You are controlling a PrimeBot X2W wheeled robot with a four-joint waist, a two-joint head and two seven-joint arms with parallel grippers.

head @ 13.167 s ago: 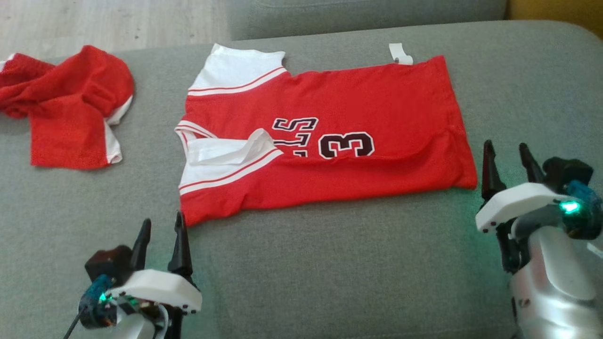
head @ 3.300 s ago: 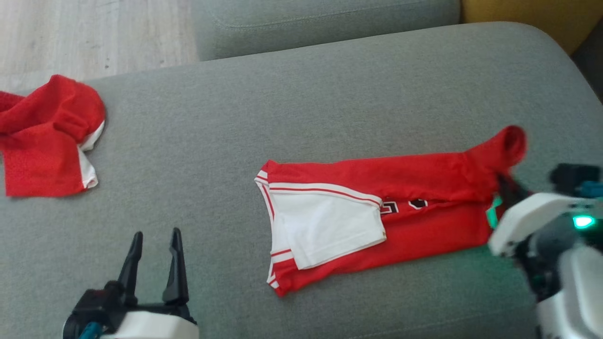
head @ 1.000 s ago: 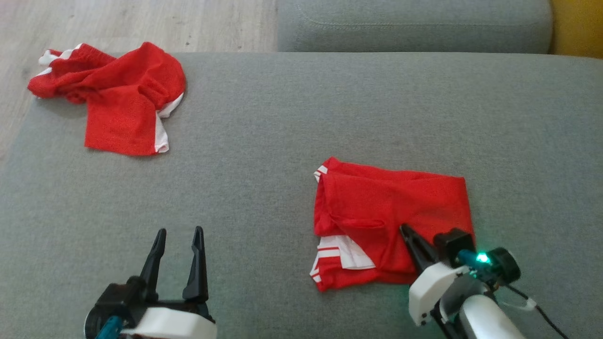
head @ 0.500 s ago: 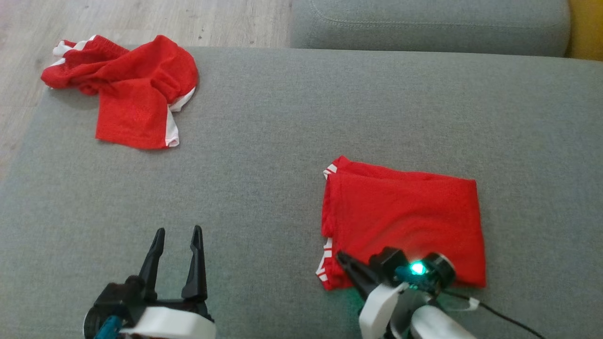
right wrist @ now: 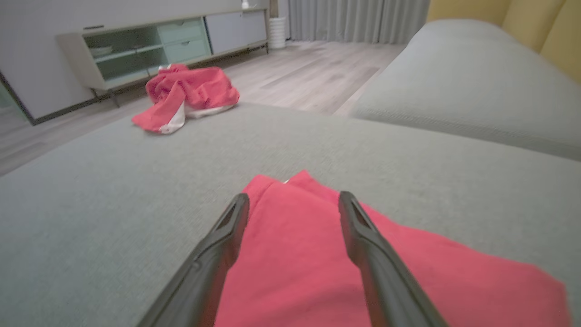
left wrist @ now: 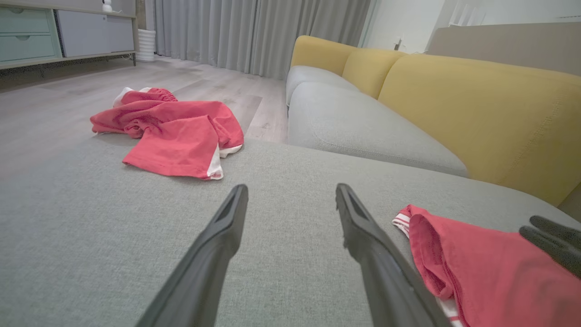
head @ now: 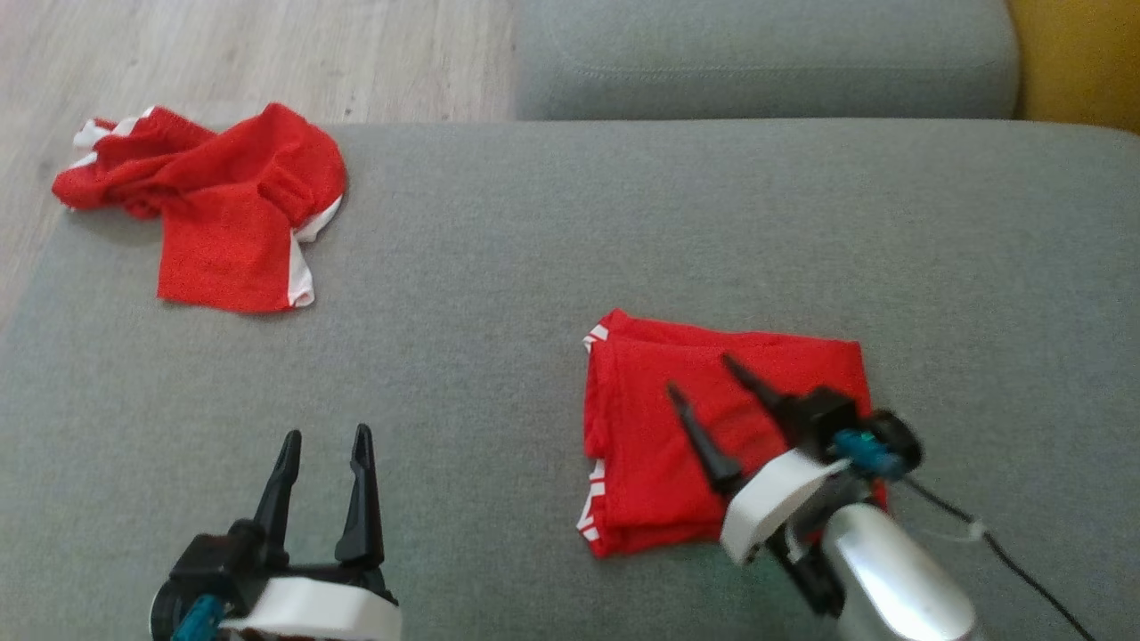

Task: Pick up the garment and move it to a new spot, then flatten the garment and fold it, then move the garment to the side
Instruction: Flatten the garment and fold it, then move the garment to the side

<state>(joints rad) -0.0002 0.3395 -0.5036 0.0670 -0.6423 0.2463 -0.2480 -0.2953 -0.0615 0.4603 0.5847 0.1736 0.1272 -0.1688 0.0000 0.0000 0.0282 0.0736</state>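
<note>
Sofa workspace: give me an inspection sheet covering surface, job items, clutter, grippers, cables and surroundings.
Surface: grey seat cushion, bare fabric between the clothes.
Job's things: folded red garment lying flat, with white striped trim showing at its left edge.
Clutter: crumpled red-and-white garment at the cushion's far left corner.
Grippers: left gripper open over bare cushion, holding nothing; right gripper open, its fingers over the folded red garment, gripping nothing.
Cables: black cable trails from the right wrist.
Surroundings: yellow sofa back, wood floor, cabinet, grey curtains.
</note>
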